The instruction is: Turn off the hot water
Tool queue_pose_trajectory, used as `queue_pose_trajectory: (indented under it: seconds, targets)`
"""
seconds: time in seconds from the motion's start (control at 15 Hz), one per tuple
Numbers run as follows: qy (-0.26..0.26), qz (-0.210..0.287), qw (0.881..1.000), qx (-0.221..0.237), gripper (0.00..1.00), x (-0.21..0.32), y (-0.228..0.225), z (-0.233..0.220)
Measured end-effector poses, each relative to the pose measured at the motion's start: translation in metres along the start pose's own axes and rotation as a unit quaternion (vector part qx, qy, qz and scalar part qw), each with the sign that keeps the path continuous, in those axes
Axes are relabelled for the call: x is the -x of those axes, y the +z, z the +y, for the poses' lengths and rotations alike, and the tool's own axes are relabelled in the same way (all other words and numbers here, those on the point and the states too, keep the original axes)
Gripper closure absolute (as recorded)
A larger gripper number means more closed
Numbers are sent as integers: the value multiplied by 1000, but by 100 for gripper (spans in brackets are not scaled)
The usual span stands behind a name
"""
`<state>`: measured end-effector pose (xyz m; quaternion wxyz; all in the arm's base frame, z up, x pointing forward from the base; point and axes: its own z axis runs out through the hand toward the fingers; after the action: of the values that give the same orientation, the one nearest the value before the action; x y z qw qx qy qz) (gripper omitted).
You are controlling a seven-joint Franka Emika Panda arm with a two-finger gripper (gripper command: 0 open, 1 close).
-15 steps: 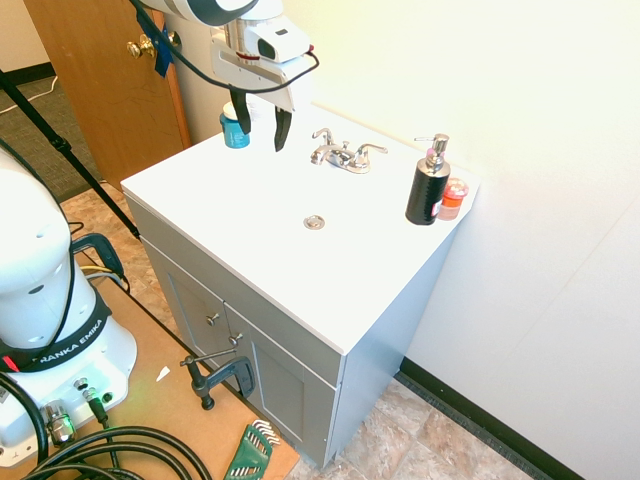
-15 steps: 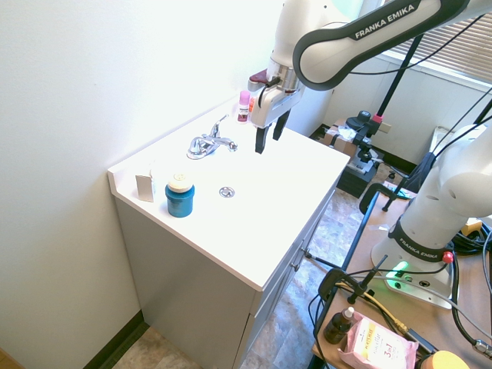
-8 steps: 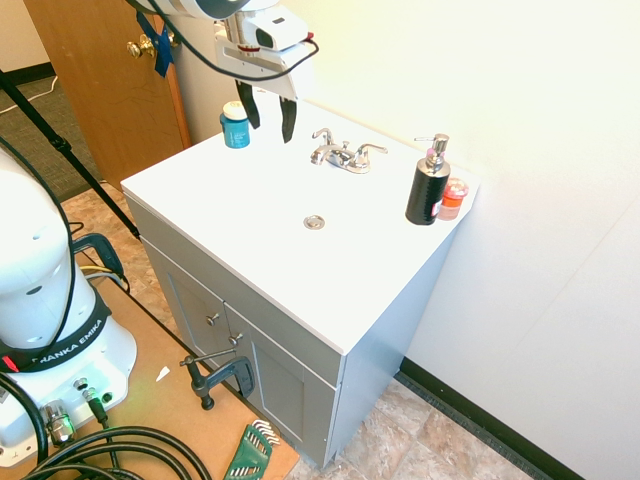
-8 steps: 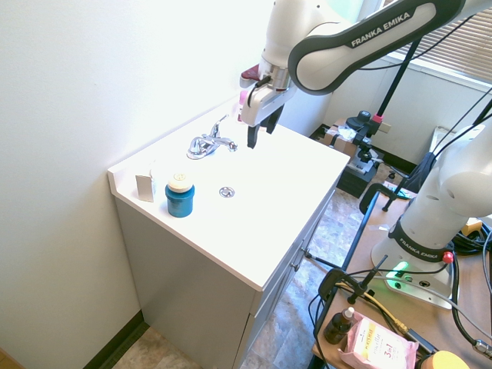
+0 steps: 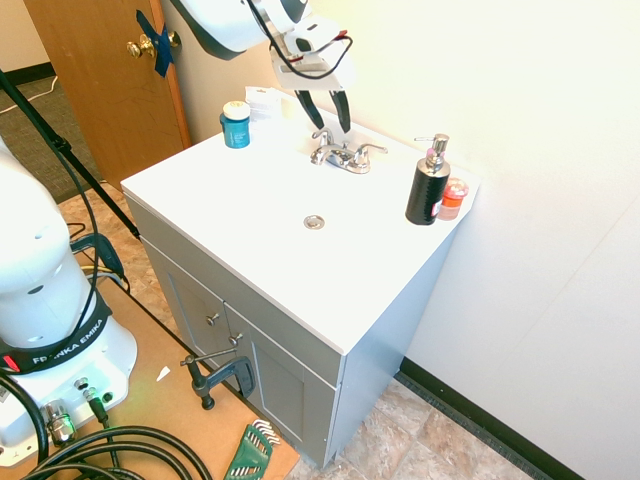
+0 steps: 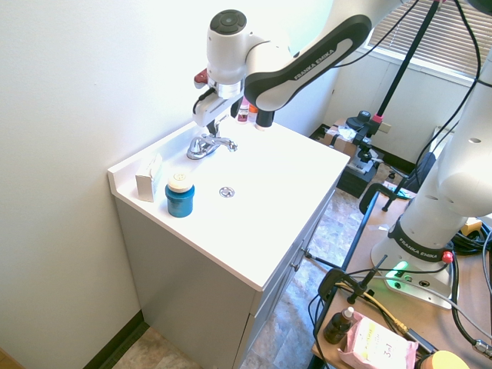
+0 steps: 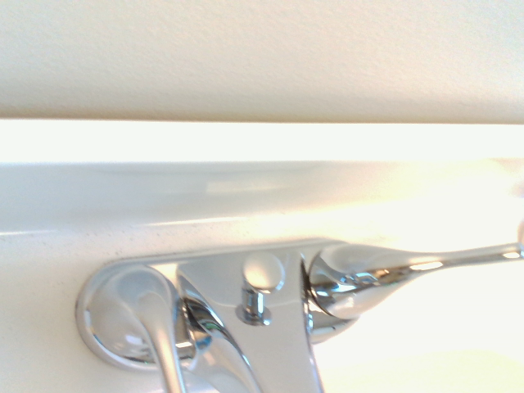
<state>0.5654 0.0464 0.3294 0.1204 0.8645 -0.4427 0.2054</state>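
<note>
Since a second ago your gripper [image 5: 327, 115] has swung to the counter's [image 5: 250, 200] back edge, fingers spread and empty, above the hot-water lever [image 5: 322, 135].

Light: bright, from window [image 6: 430, 38] at right.
Glare: washes out tabletop [image 6: 292, 165].
Wrist view: sharp, chrome faucet [image 7: 270, 327] reflective.

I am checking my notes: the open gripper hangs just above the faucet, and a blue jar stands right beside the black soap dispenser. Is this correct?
Not quite. The blue jar stands at the opposite end of the counter from the black soap dispenser, as the first exterior view shows. The open gripper does hang just above the faucet.
</note>
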Motion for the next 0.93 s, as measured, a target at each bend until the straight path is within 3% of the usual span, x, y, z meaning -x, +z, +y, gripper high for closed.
queue_pose_trajectory:
  seconds: [0.53, 0.93]
  targets:
    - [4, -4, 1000, 25, 0, 4, 29, -6]
    - [0, -22, 1000, 1, 0, 32, 10, -42]
